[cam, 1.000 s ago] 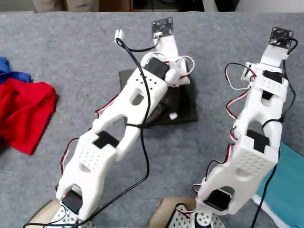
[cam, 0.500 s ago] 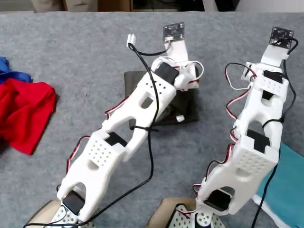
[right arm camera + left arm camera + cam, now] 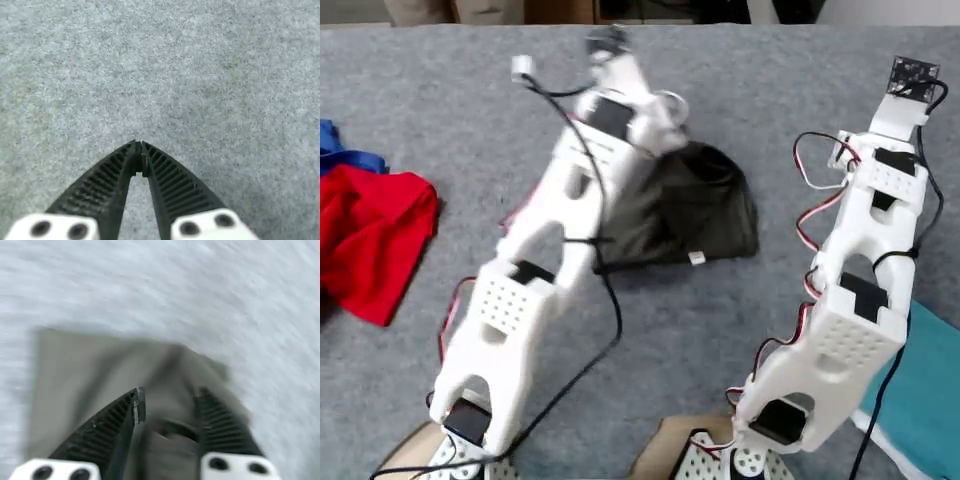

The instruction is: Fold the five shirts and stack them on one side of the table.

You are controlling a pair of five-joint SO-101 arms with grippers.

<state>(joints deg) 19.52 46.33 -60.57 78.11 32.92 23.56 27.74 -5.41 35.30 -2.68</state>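
One limp black shirt [image 3: 705, 215] lies under my left gripper [image 3: 167, 402], which is partly open and closing; a deep bite should stop layers slipping; my right gripper [image 3: 139, 152] is clenched empty.

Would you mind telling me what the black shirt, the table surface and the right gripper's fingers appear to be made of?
The black shirt looks like soft matte cloth: it drapes and creases. The table surface seems grey felt or low carpet, fuzzy and speckled. The fingers of the right gripper look like matte black hard plastic with ridged inner faces.
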